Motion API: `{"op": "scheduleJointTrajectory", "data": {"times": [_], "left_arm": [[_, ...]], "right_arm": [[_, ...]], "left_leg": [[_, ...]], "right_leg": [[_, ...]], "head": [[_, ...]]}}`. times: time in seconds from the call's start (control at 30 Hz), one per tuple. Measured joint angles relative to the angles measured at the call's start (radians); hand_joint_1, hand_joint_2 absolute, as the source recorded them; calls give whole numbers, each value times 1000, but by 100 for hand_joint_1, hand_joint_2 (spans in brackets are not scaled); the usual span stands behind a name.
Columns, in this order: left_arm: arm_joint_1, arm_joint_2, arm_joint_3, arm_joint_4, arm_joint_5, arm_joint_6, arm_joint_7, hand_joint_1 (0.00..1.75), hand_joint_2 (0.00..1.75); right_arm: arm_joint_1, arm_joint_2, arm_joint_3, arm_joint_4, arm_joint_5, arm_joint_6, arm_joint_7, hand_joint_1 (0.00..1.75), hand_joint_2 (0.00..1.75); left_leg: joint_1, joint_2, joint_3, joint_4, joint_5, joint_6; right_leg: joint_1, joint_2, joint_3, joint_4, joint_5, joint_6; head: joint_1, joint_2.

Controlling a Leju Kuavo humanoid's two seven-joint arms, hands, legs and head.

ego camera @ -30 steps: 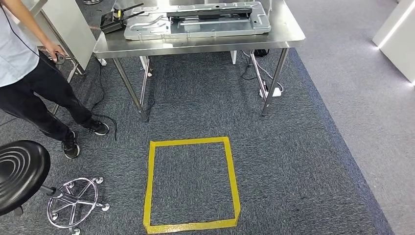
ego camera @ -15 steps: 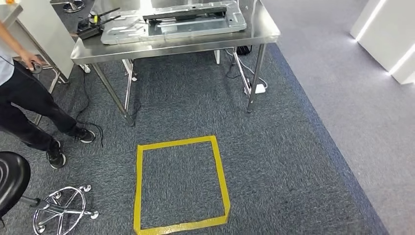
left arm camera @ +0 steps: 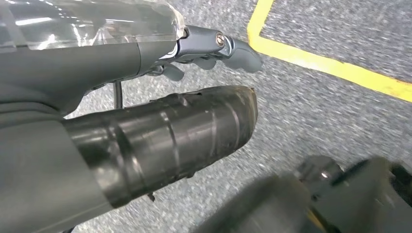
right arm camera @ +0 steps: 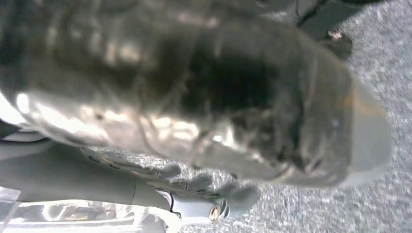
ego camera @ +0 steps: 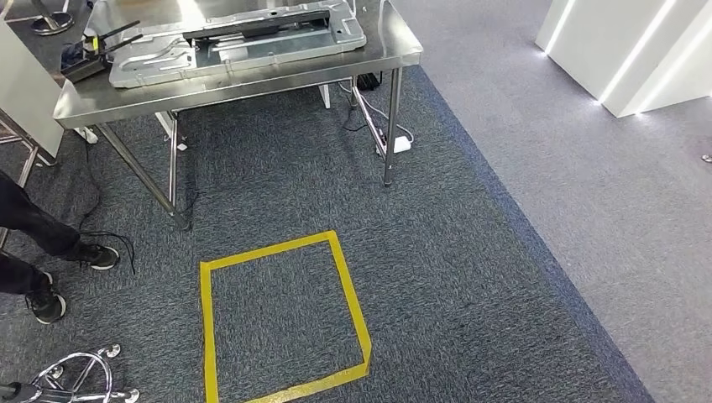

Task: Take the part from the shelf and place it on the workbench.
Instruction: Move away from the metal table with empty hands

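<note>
Steel workbench (ego camera: 252, 80) beyond yellow tape square (ego camera: 281, 315) — person's legs (ego camera: 38, 243) beside.

No readable text, labels, numbers or signs anywhere.

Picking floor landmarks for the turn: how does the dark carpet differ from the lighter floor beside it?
The dark carpet is blue-grey and speckled; the lighter floor is a paler, plainer grey. The dark carpet carries the yellow tape square and the steel table; the lighter floor runs past the white lit panels. They meet along one straight diagonal edge, and both look flat.
</note>
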Motion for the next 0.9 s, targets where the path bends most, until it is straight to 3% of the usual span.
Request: {"op": "scheduleJointTrajectory", "data": {"times": [0.07,0.13,0.2,0.23,0.3,0.37,0.4,0.47,0.5,0.57,0.63,0.67,0.7,0.73,0.77,0.8,0.87,0.9], "left_arm": [[0,0,0,0,0,0,1,0,0],[3,0,1,0,0,0,4,0,0],[4,0,1,0,0,0,11,0,0],[3,0,1,0,0,0,14,0,0],[2,-1,1,0,0,0,23,0,0],[2,-1,1,0,0,-1,30,0,0],[1,-1,1,0,0,-1,31,0,0],[-3,-1,1,0,0,-1,33,0,0],[-6,-1,2,0,0,-1,33,0,0],[-6,0,2,0,0,0,36,0,0],[-3,0,2,0,0,0,38,0,0],[-1,0,2,0,0,0,38,0,0],[1,0,2,0,0,0,38,0,0],[2,0,2,0,0,0,37,0,0],[2,0,2,0,0,0,35,0,0],[2,0,2,0,0,0,32,0,0],[3,1,2,0,0,1,22,0,0],[3,2,2,0,0,2,16,0,0]], "right_arm": [[1,0,0,0,1,0,1,0,0],[-1,0,0,0,3,0,2,0,0],[-1,0,0,0,6,1,3,0,0],[0,0,0,0,8,2,4,0,0],[1,-1,0,0,11,6,5,0,0],[0,-2,1,0,14,11,6,0,0],[-1,-2,1,0,15,13,7,0,0],[0,-2,1,0,15,14,7,0,0],[1,-2,1,0,15,14,7,0,0],[0,-2,2,0,15,14,8,0,0],[-2,-2,2,0,16,14,9,0,0],[-2,-2,3,0,16,14,9,0,0],[-1,-2,4,0,16,14,9,0,0],[0,-2,5,0,16,14,10,0,0],[1,-2,6,0,16,14,12,0,0],[1,-2,6,0,16,14,14,0,0],[1,-1,7,0,16,14,18,0,0],[0,0,7,0,16,13,19,0,0]], "left_leg": [[5,23,10,-30,17,-1],[6,47,8,-38,23,-1],[5,75,1,-33,23,-2],[6,88,-2,-30,22,-4],[6,111,-5,-20,17,-10],[3,128,-7,-9,10,-22],[1,135,-7,-4,7,-29],[1,147,-5,-2,7,-42],[2,145,-4,0,5,-49],[6,111,-18,36,-29,-61],[10,66,-63,148,-103,-68],[11,57,-89,214,-135,-70],[12,53,-107,261,-151,-70],[12,52,-109,274,-147,-69],[12,49,-91,243,-123,-66],[12,40,-56,179,-87,-61],[12,-5,11,43,-35,-49],[10,-23,28,4,-25,-44]], "right_leg": [[3,-43,-17,36,-30,8],[1,-82,-66,142,-97,15],[-3,-88,-106,236,-134,24],[-4,-91,-101,235,-125,27],[-6,-113,-35,127,-68,29],[-3,-143,28,15,-29,21],[0,-151,38,-9,-23,14],[2,-138,33,-14,-18,0],[0,-130,31,-16,-14,-6],[-6,-115,27,-22,-4,-20],[-6,-97,18,-23,4,-28],[-5,-87,13,-21,7,-29],[-4,-75,9,-20,9,-29],[-3,-63,6,-18,10,-28],[-2,-51,4,-16,12,-27],[-2,-39,4,-15,13,-25],[-2,-17,2,-14,17,-17],[-3,-7,-1,-14,21,-12]], "head": [[1,0],[2,0],[2,0],[2,0],[2,0],[2,0],[1,0],[1,0],[1,0],[1,0],[0,0],[0,0],[0,0],[0,0],[0,0],[0,0],[0,0],[0,0]]}}
